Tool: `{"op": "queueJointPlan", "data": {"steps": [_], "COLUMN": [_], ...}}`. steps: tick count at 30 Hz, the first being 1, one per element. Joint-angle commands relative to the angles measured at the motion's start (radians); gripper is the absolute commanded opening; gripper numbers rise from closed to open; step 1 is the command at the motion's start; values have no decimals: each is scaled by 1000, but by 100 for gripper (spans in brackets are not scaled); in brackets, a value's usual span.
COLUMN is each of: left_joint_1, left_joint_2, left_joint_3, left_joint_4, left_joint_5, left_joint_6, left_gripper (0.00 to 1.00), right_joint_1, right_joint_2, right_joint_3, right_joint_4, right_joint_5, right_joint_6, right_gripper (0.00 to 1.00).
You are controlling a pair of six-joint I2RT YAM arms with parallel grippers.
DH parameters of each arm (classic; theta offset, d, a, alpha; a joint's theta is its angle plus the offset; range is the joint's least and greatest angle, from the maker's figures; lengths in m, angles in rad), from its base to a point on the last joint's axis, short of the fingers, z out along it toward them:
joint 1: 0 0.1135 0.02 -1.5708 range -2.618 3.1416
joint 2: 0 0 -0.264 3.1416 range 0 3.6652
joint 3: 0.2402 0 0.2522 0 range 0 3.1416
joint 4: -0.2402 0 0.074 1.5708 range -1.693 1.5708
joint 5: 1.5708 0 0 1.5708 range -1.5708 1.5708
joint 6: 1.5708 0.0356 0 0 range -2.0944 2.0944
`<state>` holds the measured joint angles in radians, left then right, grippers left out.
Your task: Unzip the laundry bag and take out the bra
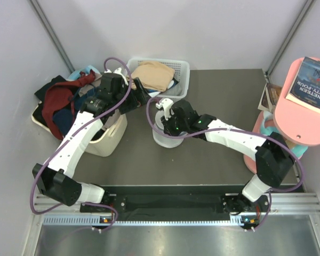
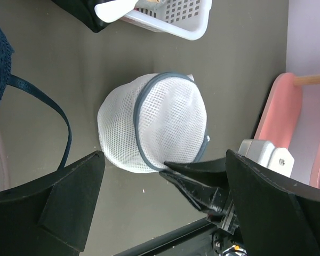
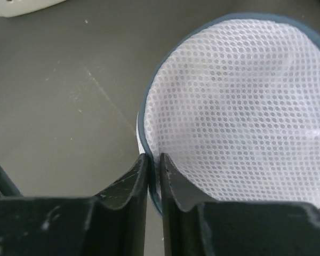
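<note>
The laundry bag is a round white mesh pouch with a dark grey zipper rim, standing on the grey table. In the top view it is partly hidden under my right gripper. In the right wrist view the mesh top fills about the right half of the frame, and my right gripper is shut on the dark rim at the bag's edge. My left gripper is open and empty, held above the table beside the bag, near the basket. The bra is not visible; the mesh hides what is inside.
A white slotted basket with a tan garment stands just behind the bag. A cream tub heaped with dark red cloth is at the left. A pink stool with a book is at the right.
</note>
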<state>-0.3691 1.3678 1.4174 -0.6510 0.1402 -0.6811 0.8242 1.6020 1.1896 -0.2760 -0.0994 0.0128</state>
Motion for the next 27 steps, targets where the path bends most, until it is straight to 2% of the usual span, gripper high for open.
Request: {"op": "queueJointPlan", "data": {"steps": [1,2,3,8,11,14,18,20,27], "left_joint_1": [-1,-1,-1,-2,-4,-10,-31,-50,-146], "left_joint_2": [-29,-29,-26,-13,5,25,54,65,175], "left_joint_3": [14,14,14,14,11,8,9,6,14], "left_joint_4": [33,30,28,21,28,40,51,70,120], "left_joint_5": [-2,-4,-5,-5,22,39,45,44,55], "left_joint_6": [-3,0,5,15,20,28,34,34,37], "left_gripper": [99,99,99,99,99,98,98,98,98], "right_joint_1": [10,12,12,0,-16,-36,-68,-80,-120], "right_joint_2": [3,-4,-17,-79,-125,-169,-227,-246,-385], "right_joint_3": [44,45,48,61,45,16,-42,-71,-211], "right_joint_4": [3,3,1,-3,6,20,57,67,144], "right_joint_5": [-31,-26,-20,10,15,18,21,81,190], "right_joint_6": [-7,-4,1,42,76,110,148,180,274], "right_gripper": [7,1,0,1,6,8,3,0,0]}}
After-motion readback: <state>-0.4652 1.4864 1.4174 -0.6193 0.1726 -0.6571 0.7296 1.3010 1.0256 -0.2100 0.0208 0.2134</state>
